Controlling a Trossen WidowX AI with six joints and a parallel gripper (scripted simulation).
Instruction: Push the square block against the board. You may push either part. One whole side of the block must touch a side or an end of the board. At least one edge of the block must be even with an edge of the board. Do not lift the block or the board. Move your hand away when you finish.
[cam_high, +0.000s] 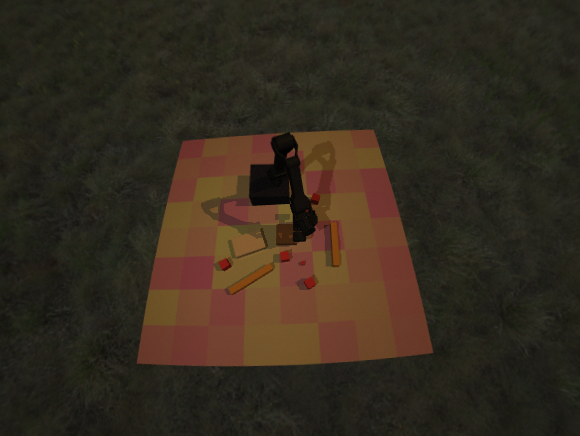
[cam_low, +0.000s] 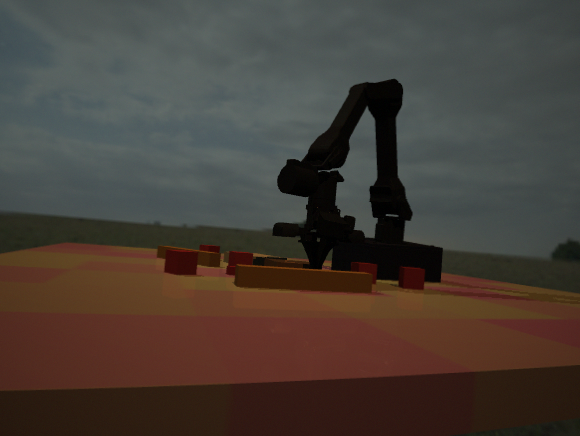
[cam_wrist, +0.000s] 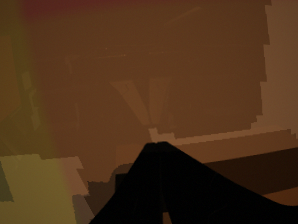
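The square block is a flat brown piece near the middle of the patchwork top. The board is a larger, flat tan piece, left of the block and turned at an angle in the top view. A gap shows between them. My gripper is shut and empty, pointing down low beside the block's right side in the top view. Its body hides its fingertips and the block's right part there. I cannot tell whether the fingertips touch the block.
An orange bar lies right of the gripper in the top view. Another orange bar lies below the board. Red cubes lie around, one just below the block, another above the gripper. The black base stands behind.
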